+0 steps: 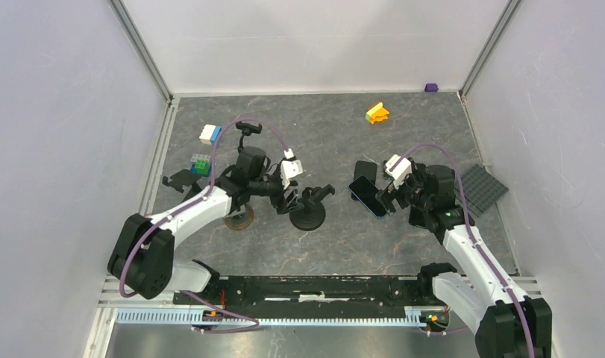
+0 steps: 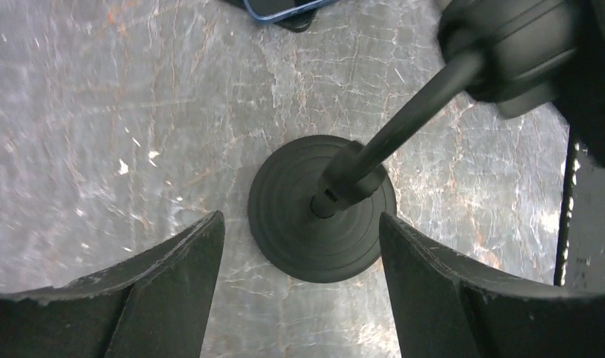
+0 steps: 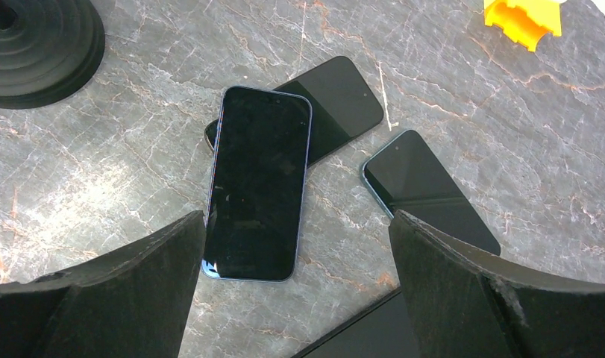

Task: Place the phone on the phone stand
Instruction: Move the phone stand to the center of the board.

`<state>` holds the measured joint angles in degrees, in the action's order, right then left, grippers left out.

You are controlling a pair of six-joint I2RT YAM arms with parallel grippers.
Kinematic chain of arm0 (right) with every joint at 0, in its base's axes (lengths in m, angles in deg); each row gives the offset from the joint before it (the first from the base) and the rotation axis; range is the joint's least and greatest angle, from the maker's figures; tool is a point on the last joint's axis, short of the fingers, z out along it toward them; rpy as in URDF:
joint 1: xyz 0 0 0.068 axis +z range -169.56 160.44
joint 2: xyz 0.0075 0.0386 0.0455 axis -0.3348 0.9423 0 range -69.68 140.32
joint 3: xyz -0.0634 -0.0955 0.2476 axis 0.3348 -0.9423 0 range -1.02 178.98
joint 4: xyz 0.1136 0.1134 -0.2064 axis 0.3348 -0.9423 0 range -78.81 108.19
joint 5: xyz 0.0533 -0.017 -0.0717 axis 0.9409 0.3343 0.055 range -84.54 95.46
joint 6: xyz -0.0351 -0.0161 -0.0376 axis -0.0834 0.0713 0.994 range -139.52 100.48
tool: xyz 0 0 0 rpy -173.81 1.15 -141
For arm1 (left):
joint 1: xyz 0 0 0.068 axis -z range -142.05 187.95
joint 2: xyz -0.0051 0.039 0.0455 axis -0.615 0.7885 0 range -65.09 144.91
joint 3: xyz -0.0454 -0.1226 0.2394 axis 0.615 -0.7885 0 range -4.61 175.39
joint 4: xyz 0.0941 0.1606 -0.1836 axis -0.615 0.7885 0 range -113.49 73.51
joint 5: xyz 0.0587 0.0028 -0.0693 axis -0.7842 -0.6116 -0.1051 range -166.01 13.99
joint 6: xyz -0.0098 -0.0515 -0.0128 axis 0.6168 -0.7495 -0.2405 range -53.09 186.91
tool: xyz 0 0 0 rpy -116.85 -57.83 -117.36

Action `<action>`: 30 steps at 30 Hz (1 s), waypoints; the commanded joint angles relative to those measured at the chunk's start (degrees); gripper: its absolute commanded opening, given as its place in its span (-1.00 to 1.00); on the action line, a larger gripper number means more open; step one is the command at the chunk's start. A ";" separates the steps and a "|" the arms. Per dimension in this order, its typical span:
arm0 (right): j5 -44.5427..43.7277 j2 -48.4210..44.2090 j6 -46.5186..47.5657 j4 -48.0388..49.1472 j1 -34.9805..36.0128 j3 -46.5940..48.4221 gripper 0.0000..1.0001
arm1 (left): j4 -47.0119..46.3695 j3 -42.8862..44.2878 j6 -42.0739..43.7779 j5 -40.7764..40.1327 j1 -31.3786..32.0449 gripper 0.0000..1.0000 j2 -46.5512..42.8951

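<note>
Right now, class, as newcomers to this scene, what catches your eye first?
A dark-screened, blue-edged phone lies across a black phone right of centre, under the open right gripper. Left of it, the black round-based phone stand sits beneath the open left gripper.

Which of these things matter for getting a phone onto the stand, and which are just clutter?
Job: phone stand, blue-edged phone (likeliest pick).
Lying about: black phone beneath it, third phone, yellow block, purple block, blue-and-white bricks, grey baseplate.
</note>
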<state>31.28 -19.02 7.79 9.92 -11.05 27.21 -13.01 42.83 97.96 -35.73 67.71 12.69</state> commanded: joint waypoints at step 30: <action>-3.00 0.56 -1.08 1.93 0.28 -0.87 0.95 | -61.04 -20.88 -14.05 -5.61 6.45 -0.42 1.78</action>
<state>28.44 -18.91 7.57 9.94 -11.03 26.55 -68.50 20.34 80.06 -45.61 75.82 13.67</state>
